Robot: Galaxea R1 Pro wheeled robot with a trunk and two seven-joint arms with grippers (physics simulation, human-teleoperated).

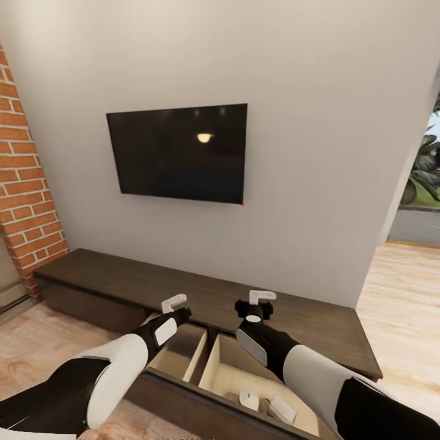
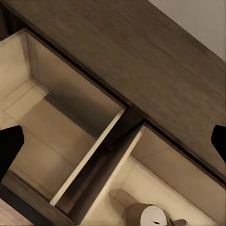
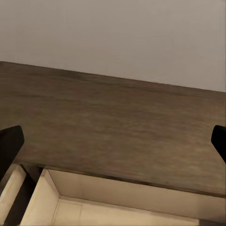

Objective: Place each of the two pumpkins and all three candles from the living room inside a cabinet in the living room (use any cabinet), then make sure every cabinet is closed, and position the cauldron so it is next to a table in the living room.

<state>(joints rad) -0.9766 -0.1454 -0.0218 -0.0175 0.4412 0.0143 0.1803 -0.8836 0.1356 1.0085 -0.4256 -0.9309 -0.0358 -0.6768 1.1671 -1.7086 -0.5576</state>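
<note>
Inside open cabinet (image 1: 342, 333): 2 candles (image 1: 249, 398) (unlabelled)

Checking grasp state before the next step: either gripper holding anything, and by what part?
Nothing held. Left gripper and right gripper hover open and empty over the cabinet; two candles lie in its open drawer.

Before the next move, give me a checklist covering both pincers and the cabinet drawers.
1. Left pincer open and empty: ok.
2. Right pincer open and empty: ok.
3. Left drawer closed: not ok, it is pulled out.
4. Right drawer closed: not ok, it is pulled out.
5. Candles stowed: two lie in the right drawer; the third, cannot tell.
</note>
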